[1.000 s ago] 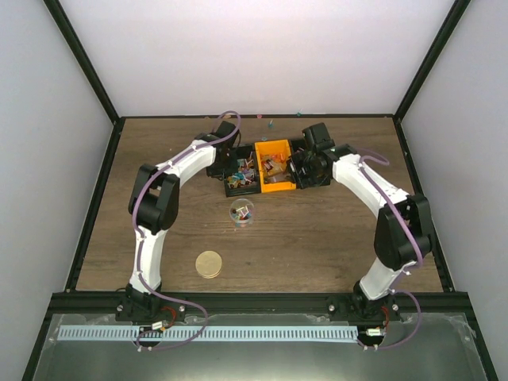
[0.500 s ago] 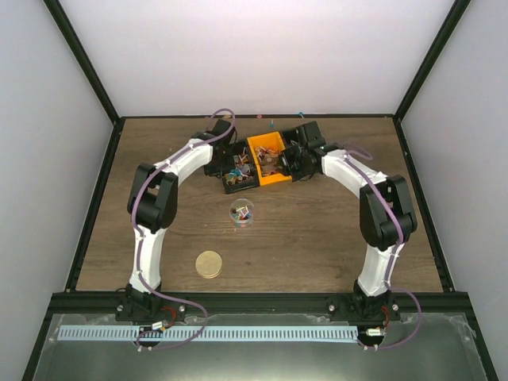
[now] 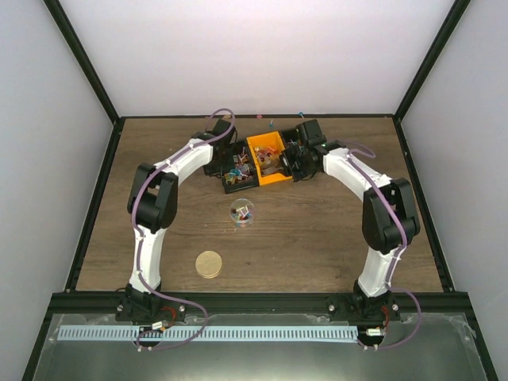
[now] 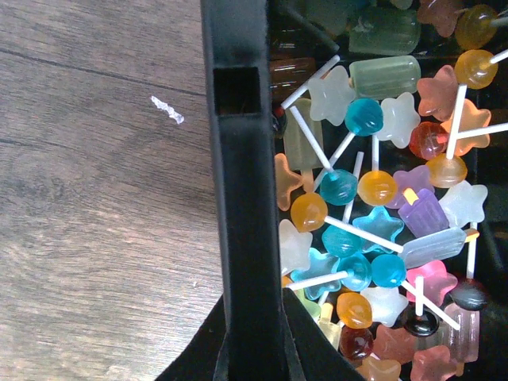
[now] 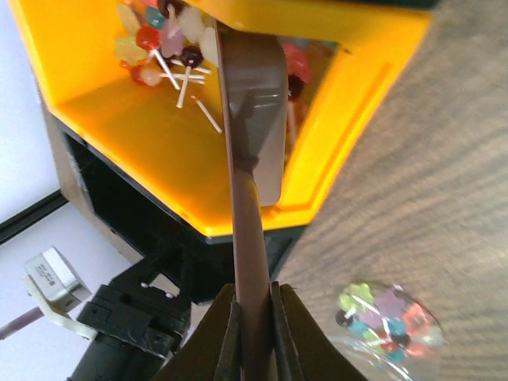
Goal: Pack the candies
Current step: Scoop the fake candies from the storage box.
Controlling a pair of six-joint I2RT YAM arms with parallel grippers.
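Pinches the side wall of the left black bin (image 4: 238, 159) tight with the left gripper (image 4: 254, 317). Most likely done to stop the bin from sliding on the table (image 4: 95, 238). Squeezes the thin handle of a brown scoop (image 5: 258, 135) with the right gripper (image 5: 252, 298). Points the flat end of that scoop down into the orange bin (image 5: 143, 135), probably to dig out sweets.

Sees the candies (image 4: 375, 189) in these spots, among others: heaped in the left black bin, piled in one corner of the orange bin, and a few in a little clear cup (image 5: 385, 317) on the wood near the bins. Looks like packing only partly done, with lots left in the bins.

From above, shows the three bins side by side at the far end of the table, the cup a bit nearer, and a round tan lid (image 3: 209, 263) well apart from them, closer to the near edge. Cannot show the fingers from up there: too small and partly hidden. From the left wrist, shows sticks, stars and round pops up close, but no scoop and no cup. From the right wrist, shows scoop, orange bin and cup all together. Hard to tell there about any load on the scoop; seems bare.
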